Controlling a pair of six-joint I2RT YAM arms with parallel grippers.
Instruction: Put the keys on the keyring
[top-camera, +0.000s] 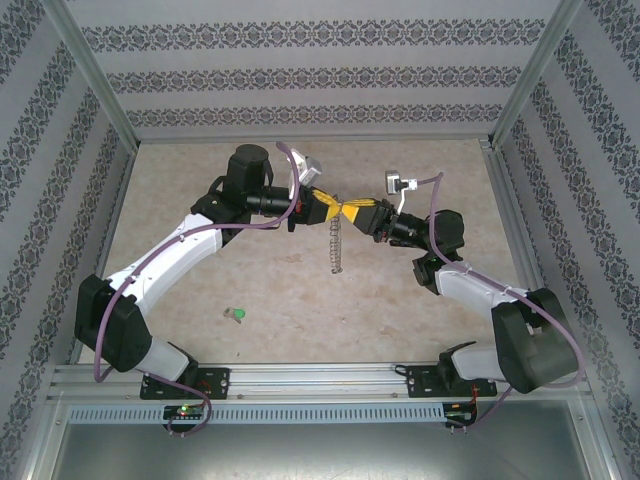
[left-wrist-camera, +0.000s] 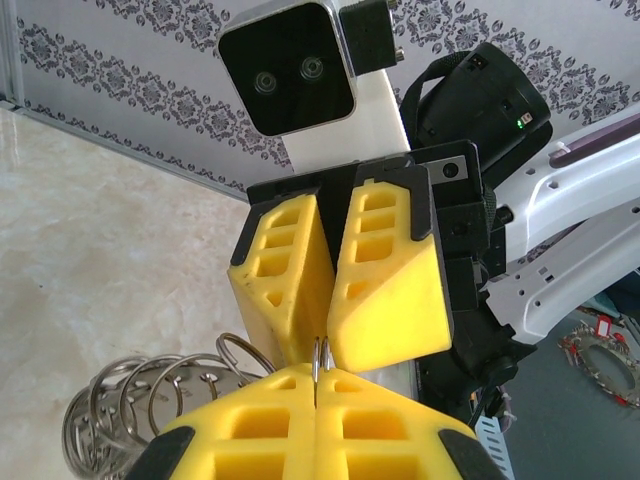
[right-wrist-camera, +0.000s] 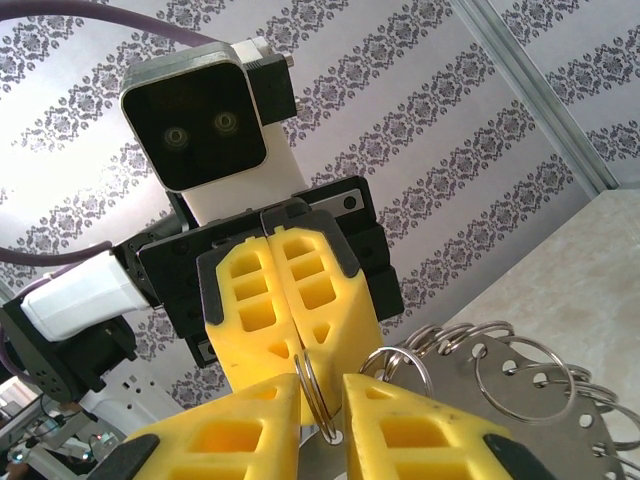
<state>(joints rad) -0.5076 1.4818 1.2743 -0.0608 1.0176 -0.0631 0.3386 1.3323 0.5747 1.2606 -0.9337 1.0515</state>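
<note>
My left tool is fully closed on a thin wire loop of the keyring. The keyring hangs edge-on in the air over the middle of the tabletop, below the spot where my two tools meet tip to tip. My right tool is only narrowly open, with the same loop standing in the gap. From the wrist views I cannot tell whether its pads touch the wire. The worry is that wire: it is thin and smooth, so if the right tool bites off-centre the ring may twist, swing, or slip out of the left pinch and drop. The other snag is the key. It lies flat and well apart, toward the near edge and left of centre, so one tool would have to let go to fetch it, and something that small is easy to fumble. By my count there are two tools, one keyring and one green-headed key. The keyring carries perhaps ten or more small silvery rings, though they overlap too much to be sure.
</note>
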